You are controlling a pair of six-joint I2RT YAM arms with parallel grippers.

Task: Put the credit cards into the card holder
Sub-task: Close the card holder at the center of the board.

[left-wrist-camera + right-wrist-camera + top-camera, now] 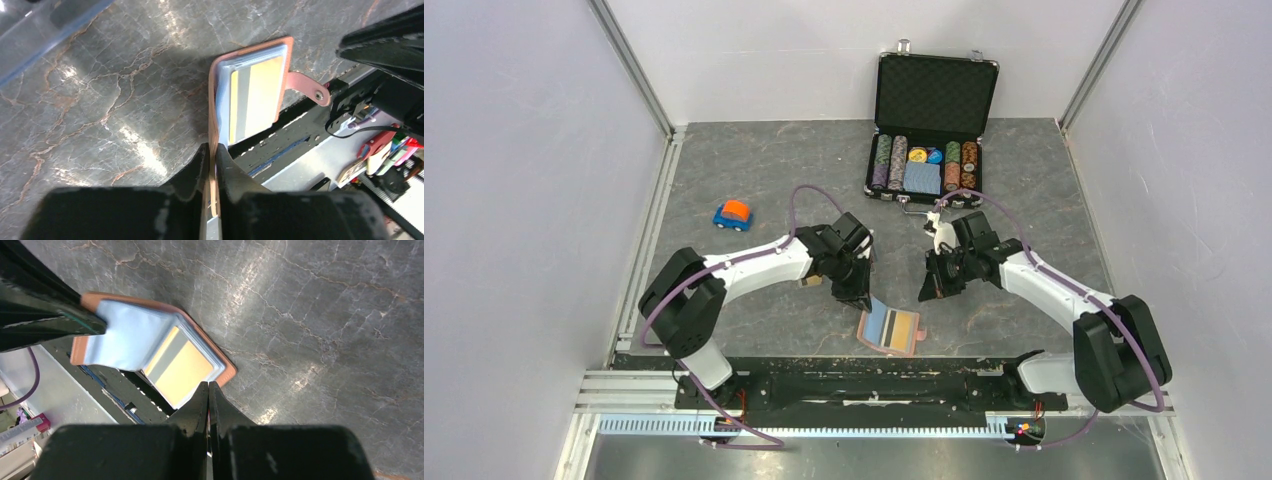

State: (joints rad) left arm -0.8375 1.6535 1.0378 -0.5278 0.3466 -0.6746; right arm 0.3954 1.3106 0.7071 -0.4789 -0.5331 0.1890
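The card holder (pixel 889 328) lies open near the table's front edge, tan outside and blue inside. A gold credit card (pixel 260 95) with a grey stripe sits in its clear sleeve (pixel 182 367). My left gripper (pixel 856 297) is shut on the holder's left flap, whose tan edge (pixel 214 115) runs up out of the jaws (pixel 212 148). The snap tab (pixel 309 87) sticks out on the right side. My right gripper (pixel 929 290) hangs just right of the holder, shut with nothing in it (pixel 208 386). A small tan piece (pixel 808 283) shows under the left arm; what it is I cannot tell.
An open black poker-chip case (pixel 934 130) with chips and a blue deck stands at the back. A blue and orange toy car (pixel 733 214) sits at the left. The black mounting rail (pixel 824 385) runs right along the holder's near side.
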